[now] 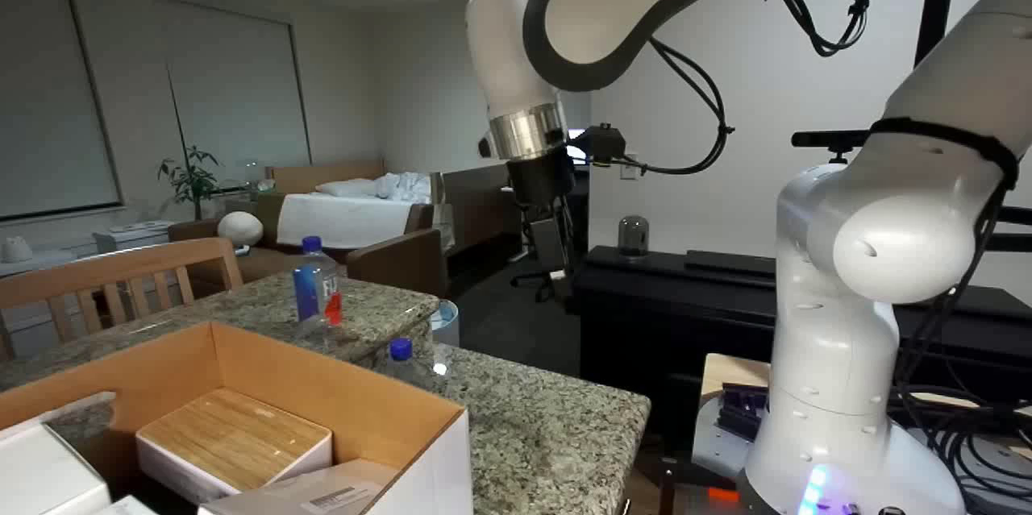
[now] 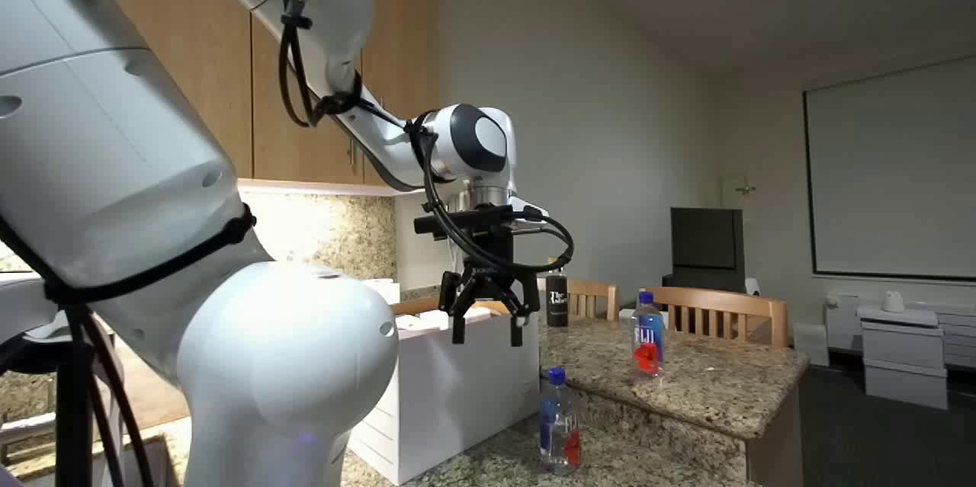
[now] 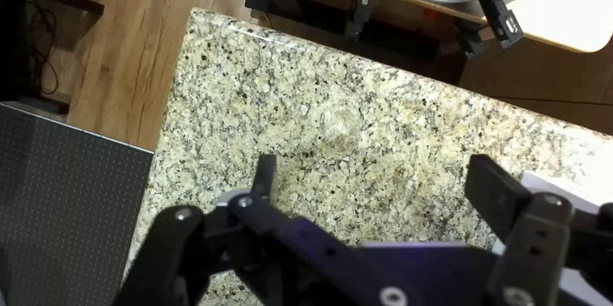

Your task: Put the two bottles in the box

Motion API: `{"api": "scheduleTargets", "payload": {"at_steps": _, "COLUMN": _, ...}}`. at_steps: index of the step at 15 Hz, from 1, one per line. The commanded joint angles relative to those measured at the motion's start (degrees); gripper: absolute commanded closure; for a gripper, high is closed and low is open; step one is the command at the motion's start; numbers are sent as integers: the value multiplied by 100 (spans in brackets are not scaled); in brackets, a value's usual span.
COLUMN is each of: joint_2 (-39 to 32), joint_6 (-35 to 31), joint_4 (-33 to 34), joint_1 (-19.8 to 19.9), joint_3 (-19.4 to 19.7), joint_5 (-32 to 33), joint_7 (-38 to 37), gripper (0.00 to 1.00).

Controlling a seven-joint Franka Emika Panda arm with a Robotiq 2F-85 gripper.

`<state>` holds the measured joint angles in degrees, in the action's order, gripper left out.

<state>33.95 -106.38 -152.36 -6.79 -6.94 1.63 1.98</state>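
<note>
In an exterior view, the box sits lower left, a bottle left of centre, another bottle partly behind the box. In an exterior view, the gripper hangs mid-frame, bottles right of centre. In the wrist view, its jaws stand spread over granite counter.

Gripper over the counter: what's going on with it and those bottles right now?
The robot's gripper hangs open above the counter, holding nothing. The lower bottle stands upright on the counter beside the box, and the upper bottle stands upright on the raised ledge. Neither is in the box yet, so both are left to do.
</note>
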Motion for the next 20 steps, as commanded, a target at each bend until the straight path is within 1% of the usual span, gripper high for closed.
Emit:
{"api": "scheduleTargets", "payload": {"at_steps": 1, "joint_2": -3, "joint_6": 19, "joint_4": 13, "joint_1": -40, "joint_3": 37, "joint_5": 19, "joint_7": -19, "gripper": 0}}
{"api": "scheduleTargets", "payload": {"at_steps": 16, "joint_2": -3, "joint_6": 19, "joint_4": 13, "joint_1": -40, "joint_3": 37, "joint_5": 19, "joint_7": -19, "gripper": 0}}
{"api": "scheduleTargets", "payload": {"at_steps": 17, "joint_2": -3, "joint_6": -84, "joint_4": -16, "joint_1": -16, "joint_3": 78, "joint_5": -68, "joint_7": -85, "gripper": 0}}
{"api": "scheduleTargets", "payload": {"at_steps": 20, "joint_2": -191, "joint_6": -546, "joint_4": 102, "joint_1": 81, "joint_3": -14, "joint_5": -85, "joint_7": -606, "gripper": 0}}
